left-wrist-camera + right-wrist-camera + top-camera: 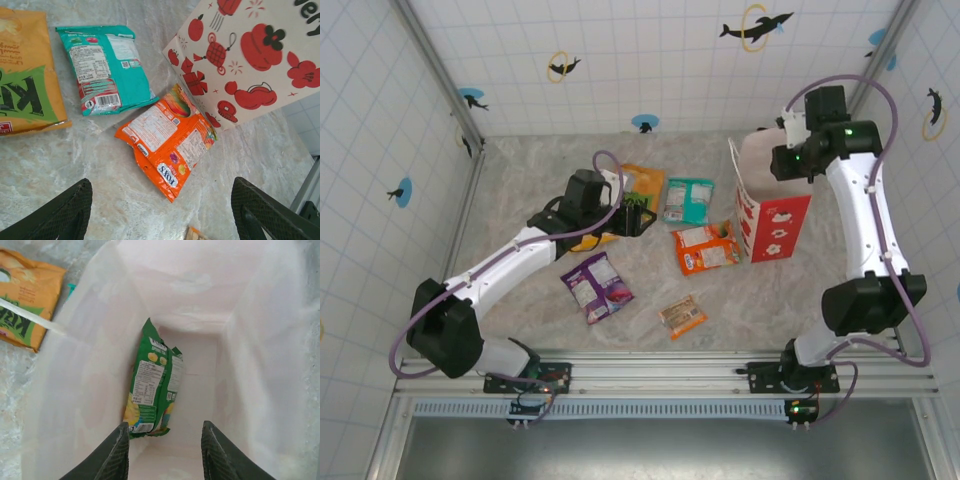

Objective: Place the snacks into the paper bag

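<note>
Left gripper [162,212] is held jaws apart, empty, over bare table [90,160]. Orange packet [167,142] is seen just beside paper bag [250,60]. Green packet [152,385] is seen upright inside the bag, floor room beside it, below right gripper [165,455], jaws apart.

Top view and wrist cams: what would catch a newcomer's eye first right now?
The red-and-white bag stands at the right of the table, with the open right gripper over its mouth and a green packet inside. The open left gripper hovers facing the orange packet, with the teal packet, Krax packet and purple packet loose nearby.
</note>
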